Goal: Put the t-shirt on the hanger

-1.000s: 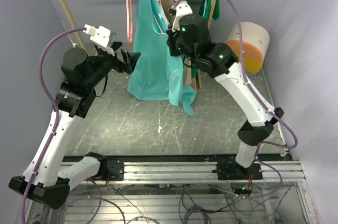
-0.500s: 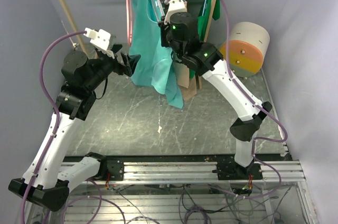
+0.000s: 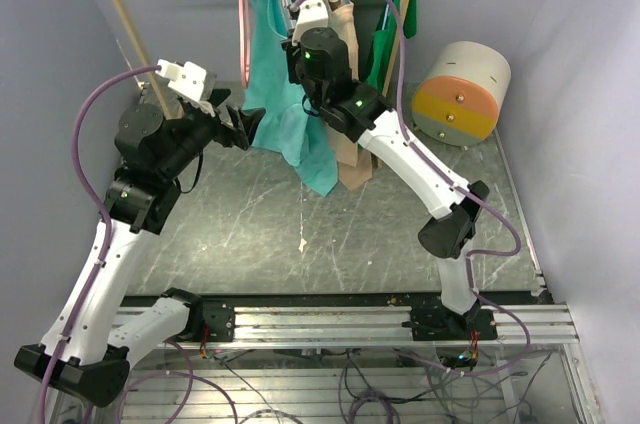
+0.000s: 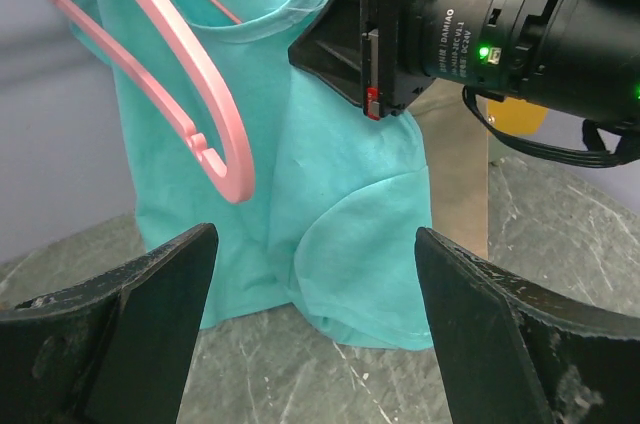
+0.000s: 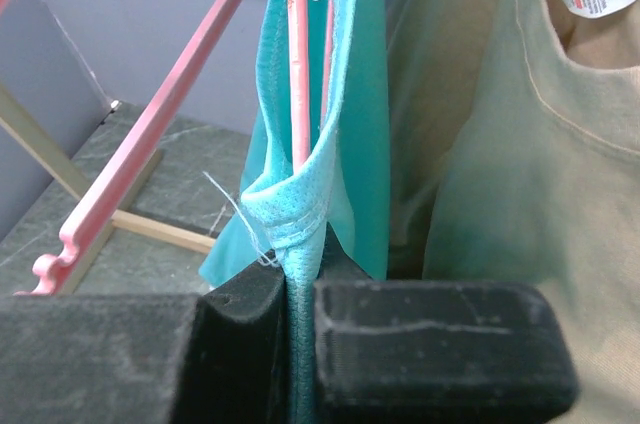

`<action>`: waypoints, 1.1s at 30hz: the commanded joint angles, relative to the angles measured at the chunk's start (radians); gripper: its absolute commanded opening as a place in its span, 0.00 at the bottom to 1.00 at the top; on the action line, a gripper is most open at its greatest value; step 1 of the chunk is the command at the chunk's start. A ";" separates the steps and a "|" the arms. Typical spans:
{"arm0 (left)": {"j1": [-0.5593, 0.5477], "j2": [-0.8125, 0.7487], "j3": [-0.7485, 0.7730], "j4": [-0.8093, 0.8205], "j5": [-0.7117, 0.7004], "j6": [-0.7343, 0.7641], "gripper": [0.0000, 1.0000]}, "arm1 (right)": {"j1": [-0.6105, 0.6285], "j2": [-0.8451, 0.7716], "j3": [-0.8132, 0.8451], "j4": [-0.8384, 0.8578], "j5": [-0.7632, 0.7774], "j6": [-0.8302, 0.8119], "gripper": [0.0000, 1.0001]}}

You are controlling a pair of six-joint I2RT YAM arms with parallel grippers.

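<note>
The teal t-shirt (image 3: 290, 124) hangs at the rack, its lower hem just above the table. My right gripper (image 5: 300, 279) is shut on a bunched edge of the t-shirt (image 5: 300, 214), high up by the rod. A thin pink hanger (image 5: 298, 64) runs down inside the cloth right above the jaws. A second pink hanger (image 3: 243, 14) hangs bare to the left and shows close up in the left wrist view (image 4: 190, 84). My left gripper (image 3: 245, 124) stands open beside the t-shirt's left edge, facing the cloth (image 4: 330, 194), with nothing between its fingers.
A beige garment (image 3: 350, 144) and a dark green one (image 3: 395, 19) hang just right of the t-shirt. The wooden rack post (image 3: 125, 14) slants at the left. A round drum with orange and yellow bands (image 3: 465, 89) stands at the back right.
My right arm has carried the t-shirt back and to the left, closer to the rod, and the cloth now hangs narrower. The left gripper has stayed open and almost still.
</note>
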 commanded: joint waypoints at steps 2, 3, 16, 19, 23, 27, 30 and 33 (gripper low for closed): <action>0.007 -0.031 -0.013 0.045 0.011 -0.009 0.90 | -0.002 -0.014 0.002 0.196 0.068 -0.062 0.00; 0.007 -0.034 -0.015 0.044 0.010 -0.008 0.90 | -0.005 -0.014 0.006 0.204 0.070 -0.064 0.00; 0.007 -0.058 -0.034 0.038 0.030 -0.033 0.90 | -0.075 0.055 0.021 0.208 -0.006 -0.033 0.00; 0.007 -0.060 -0.037 0.039 0.034 -0.042 0.90 | -0.090 0.080 0.054 0.180 -0.028 -0.025 0.00; 0.007 -0.058 -0.037 0.043 0.034 -0.051 0.90 | -0.110 0.089 0.054 0.158 -0.063 -0.008 0.00; 0.007 -0.062 -0.048 0.047 0.039 -0.059 0.90 | -0.123 0.093 0.040 0.128 -0.097 0.014 0.00; 0.007 -0.064 -0.053 0.049 0.044 -0.063 0.90 | -0.131 0.089 0.017 0.120 -0.114 0.028 0.00; 0.007 -0.067 -0.053 0.045 0.046 -0.063 0.90 | -0.139 0.103 0.036 0.092 -0.137 0.047 0.00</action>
